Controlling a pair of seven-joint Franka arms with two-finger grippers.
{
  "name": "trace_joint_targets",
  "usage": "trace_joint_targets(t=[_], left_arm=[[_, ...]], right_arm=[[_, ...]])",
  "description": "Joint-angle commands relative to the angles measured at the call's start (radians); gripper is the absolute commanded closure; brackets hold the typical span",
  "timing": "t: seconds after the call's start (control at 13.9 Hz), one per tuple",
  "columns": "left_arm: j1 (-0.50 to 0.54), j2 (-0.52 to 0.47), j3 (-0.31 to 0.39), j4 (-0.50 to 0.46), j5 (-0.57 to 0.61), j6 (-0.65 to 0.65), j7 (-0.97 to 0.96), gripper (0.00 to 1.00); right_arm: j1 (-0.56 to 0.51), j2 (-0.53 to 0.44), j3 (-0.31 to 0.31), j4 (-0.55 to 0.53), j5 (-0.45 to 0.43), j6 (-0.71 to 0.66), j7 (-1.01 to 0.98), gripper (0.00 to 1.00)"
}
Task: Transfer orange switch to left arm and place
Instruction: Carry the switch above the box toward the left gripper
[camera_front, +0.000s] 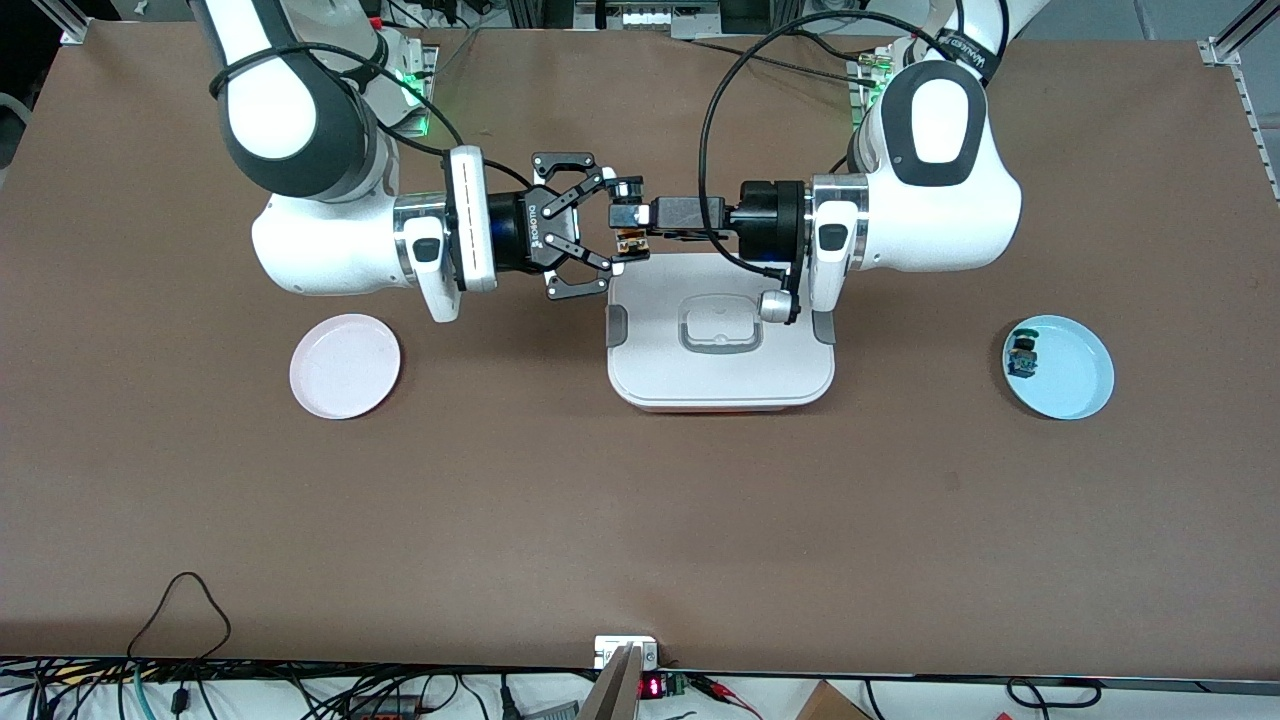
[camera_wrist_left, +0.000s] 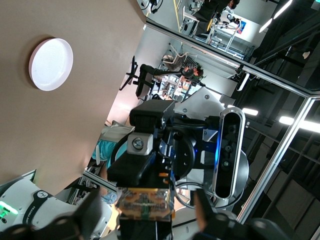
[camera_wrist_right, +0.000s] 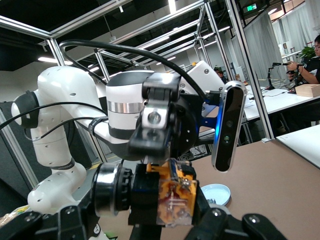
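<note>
- Over the box (camera_front: 720, 385), at its edge toward the robots' bases, front view: holds the orange switch (camera_front: 630, 241) in the air, pinched in the left gripper (camera_front: 640, 220). Judged to be kept up there so the pass clears the lid.
- Meets it head-on with the right gripper (camera_front: 618, 228), fingers spread wide on either side of the switch and, by the look of it, not yet touching. Reads as a handover waiting for the second grip.
- Leaves a pink plate (camera_front: 345, 365) bare, toward the right arm's end of the table from the box, probably as the drop-off. Leaves a blue plate (camera_front: 1075, 375) toward the left arm's end from the box, with a blue-and-green switch (camera_front: 1022, 355) on it.
- Cannot judge height over the box from this high angle. Cannot make out the orange cap among the black fingers.
- Left wrist view: shows the switch (camera_wrist_left: 145, 202) low and central between the arm's own blurred fingers (camera_wrist_left: 87, 217), yellowish body outward. Puts one of the right gripper's fingers (camera_wrist_left: 137, 147) just past it. Crops the contact points at the edge and hides the box entirely.
- Right wrist view: frames the switch (camera_wrist_right: 172, 197) under one of the left gripper's fingers (camera_wrist_right: 152, 120), with this arm's own fingers (camera_wrist_right: 67, 222) parted well clear. Hides the lower finger and the box, and catches only a sliver of the blue plate (camera_wrist_right: 215, 192).
</note>
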Motion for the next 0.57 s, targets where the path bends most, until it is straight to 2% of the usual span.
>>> trace_joint_targets(t=[0.0,0.22,0.5], left_arm=[[0.002,-0.001,0.003,0.007,-0.029,-0.001,0.023,0.74],[0.028,0.002,0.005,0.012,-0.025,-0.006,0.025,0.87],[0.032,-0.003,0.005,0.012,-0.024,-0.006,0.068,0.89]], right_arm=[[0.019,-0.015,-0.007,-0.006,0.032,0.024,-0.004,0.99],[0.018,-0.017,-0.007,-0.008,0.03,0.027,-0.004,0.99],[0.016,-0.02,-0.009,-0.008,0.027,0.026,-0.004,0.99]])
